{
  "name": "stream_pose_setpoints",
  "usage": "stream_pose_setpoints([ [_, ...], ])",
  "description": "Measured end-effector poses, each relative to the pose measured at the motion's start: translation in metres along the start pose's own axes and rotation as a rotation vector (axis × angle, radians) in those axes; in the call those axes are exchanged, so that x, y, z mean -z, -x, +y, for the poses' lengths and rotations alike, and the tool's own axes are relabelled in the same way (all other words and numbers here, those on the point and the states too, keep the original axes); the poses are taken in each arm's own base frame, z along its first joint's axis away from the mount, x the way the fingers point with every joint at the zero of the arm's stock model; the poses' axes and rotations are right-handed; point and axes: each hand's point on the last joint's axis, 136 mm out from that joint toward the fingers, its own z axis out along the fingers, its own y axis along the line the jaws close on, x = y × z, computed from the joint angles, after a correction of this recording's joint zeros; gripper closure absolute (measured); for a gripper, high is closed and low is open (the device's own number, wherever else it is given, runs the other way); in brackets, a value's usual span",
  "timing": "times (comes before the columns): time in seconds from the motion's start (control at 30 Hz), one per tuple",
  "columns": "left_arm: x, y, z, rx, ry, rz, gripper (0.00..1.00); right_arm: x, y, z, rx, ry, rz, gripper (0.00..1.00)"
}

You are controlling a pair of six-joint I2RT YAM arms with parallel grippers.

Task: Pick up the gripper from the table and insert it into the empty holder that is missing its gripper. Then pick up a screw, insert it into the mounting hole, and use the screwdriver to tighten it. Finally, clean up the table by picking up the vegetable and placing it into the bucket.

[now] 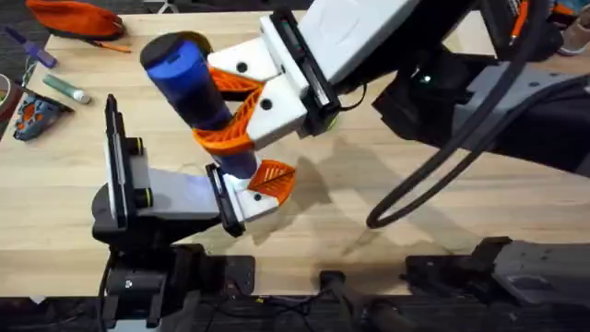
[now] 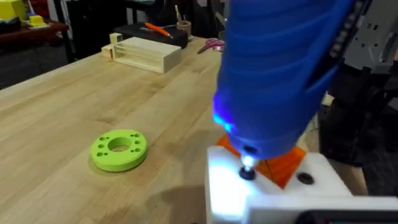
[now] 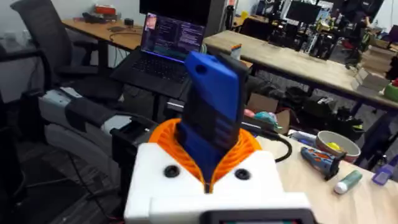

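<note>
Right gripper (image 1: pixel 241 109): your fingers clamp the blue screwdriver (image 1: pixel 189 78).
Screwdriver tip: lit, on a screw in the white holder (image 2: pixel 273 190).
Left gripper (image 1: pixel 249 189): finger state unclear to you.

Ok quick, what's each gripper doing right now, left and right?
Left gripper: white holder under the screwdriver tip, orange gripper finger seated.
Right gripper: closed on the blue screwdriver.

Black-jointed arms with white housings, black cables, white claw (image 1: pixel 241 103) blocks, orange ribbed pads (image 1: pixel 241 81).
</note>
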Motion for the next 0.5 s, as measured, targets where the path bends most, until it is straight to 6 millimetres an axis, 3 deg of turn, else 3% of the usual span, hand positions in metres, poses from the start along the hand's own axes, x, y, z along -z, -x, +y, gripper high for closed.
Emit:
stream_pose_setpoints([
  [0.3,0.0,0.0,0.0,-0.002,-0.001,0.0,0.995,0.0,0.003,-0.003,-0.058,0.0,0.001,0.98],
  [0.5,0.0,0.001,0.0,-0.007,0.003,-0.001,0.995,-0.002,0.004,-0.016,-0.154,-0.017,0.032,0.98],
])
